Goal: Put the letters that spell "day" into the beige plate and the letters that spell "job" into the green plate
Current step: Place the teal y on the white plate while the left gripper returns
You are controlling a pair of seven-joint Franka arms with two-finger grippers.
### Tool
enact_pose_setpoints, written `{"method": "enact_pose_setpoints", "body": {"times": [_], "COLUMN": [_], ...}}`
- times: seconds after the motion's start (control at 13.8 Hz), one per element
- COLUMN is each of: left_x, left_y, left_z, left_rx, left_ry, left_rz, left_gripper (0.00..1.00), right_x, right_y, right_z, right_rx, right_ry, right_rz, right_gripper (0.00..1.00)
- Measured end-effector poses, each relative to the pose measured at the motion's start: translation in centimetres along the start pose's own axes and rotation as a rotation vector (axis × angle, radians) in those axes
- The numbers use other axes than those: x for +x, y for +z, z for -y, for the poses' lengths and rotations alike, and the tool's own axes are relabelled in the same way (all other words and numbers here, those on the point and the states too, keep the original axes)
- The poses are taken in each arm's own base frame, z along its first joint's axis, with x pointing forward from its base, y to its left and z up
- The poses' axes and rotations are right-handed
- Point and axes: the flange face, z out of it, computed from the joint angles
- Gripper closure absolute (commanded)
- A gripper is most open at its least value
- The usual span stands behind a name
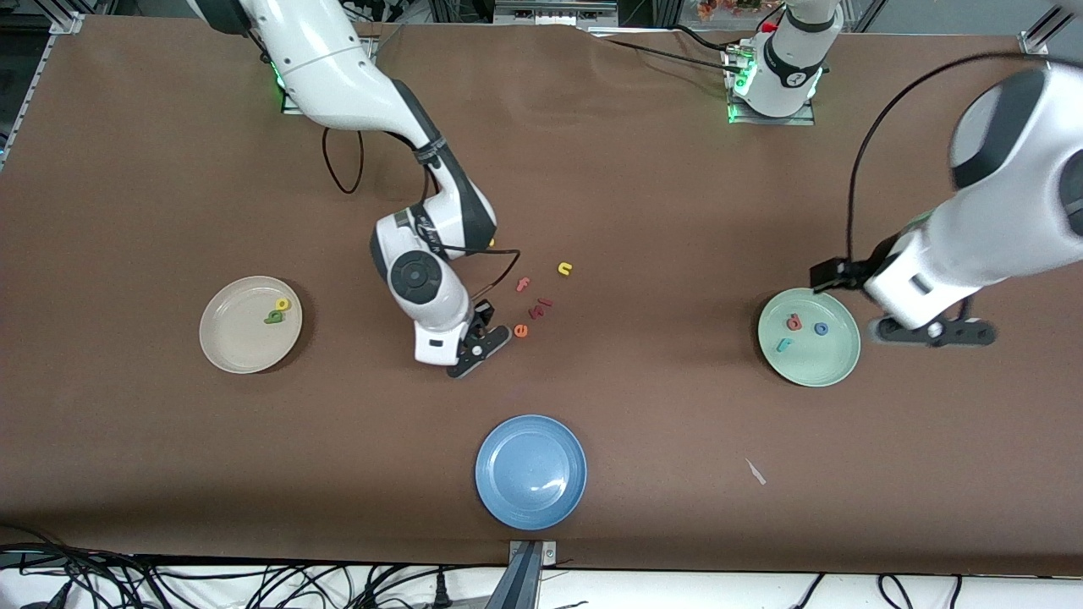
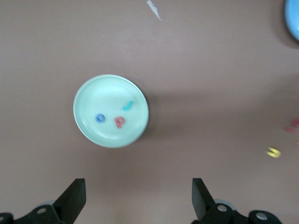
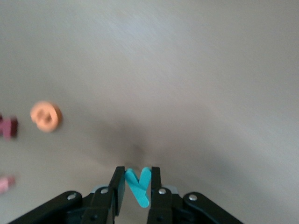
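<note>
The blue plate serves as the landmark; it sits nearest the front camera, midway along the table. A small pale scrap lies level with it, toward the left arm's end.

Farther from the camera than the blue plate lies a loose cluster of foam letters: an orange e, a dark red piece, a salmon f and, farthest of these, a yellow n. They lie just beside the right gripper.

Farther than the blue plate and toward the right arm's end is the beige plate, holding a green a touching a yellow d. Toward the left arm's end, at much the same depth, is the green plate, with a teal j, a salmon-red b and a blue o lying apart from one another inside it.

The right gripper is low over bare table just beside the orange e, its fingers narrowed onto the teal y, which stands pinched between the pads.

The left gripper is raised beside the green plate, toward the left arm's end, its fingers spread wide and holding nothing.
</note>
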Motion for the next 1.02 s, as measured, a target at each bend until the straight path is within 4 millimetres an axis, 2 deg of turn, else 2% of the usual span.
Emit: {"method": "enact_pose_setpoints", "body": {"times": [0.15, 0.22, 0.36, 0.51, 0.65, 0.73, 0.87, 1.02], "left_x": [-2.0, -2.8, -3.2, -3.1, -3.2, -3.5, -4.8, -6.8], "left_y": [-3.6, -4.6, -5.0, -4.7, -4.9, -5.3, -5.4, -4.8], "left_z": [0.1, -0.1, -0.8, -1.2, 0.0, 0.9, 2.5, 3.1], "left_rx": [-0.009, -0.003, -0.009, -0.037, -0.05, -0.047, -0.024, 0.002], "left_ry": [-0.005, -0.004, 0.005, -0.005, -0.06, -0.079, -0.056, -0.015], "left_rz": [0.003, -0.007, -0.007, 0.01, 0.012, 0.008, 0.002, -0.032], "left_gripper": [0.0, 0.0, 0.0, 0.0, 0.0, 0.0, 0.0, 0.0], "right_x": [-2.3, -3.8, -7.4, -11.8, -15.8, -17.4, -20.1, -21.9], "right_y": [-2.7, -3.5, -4.2, -4.1, -3.6, -3.4, -2.7, -1.9], "right_z": [-4.8, -7.2, -11.6, -17.2, -22.5, -24.5, -27.7, -29.6], "right_rx": [0.003, -0.002, -0.015, -0.032, -0.023, -0.013, 0.004, 0.016], "right_ry": [0.024, 0.048, 0.085, 0.085, 0.105, 0.121, 0.141, 0.159], "right_rz": [0.045, 0.057, 0.096, 0.146, 0.173, 0.179, 0.19, 0.202], "right_gripper": [0.88, 0.88, 0.88, 0.87, 0.86, 0.78, 0.0, 0.0]}}
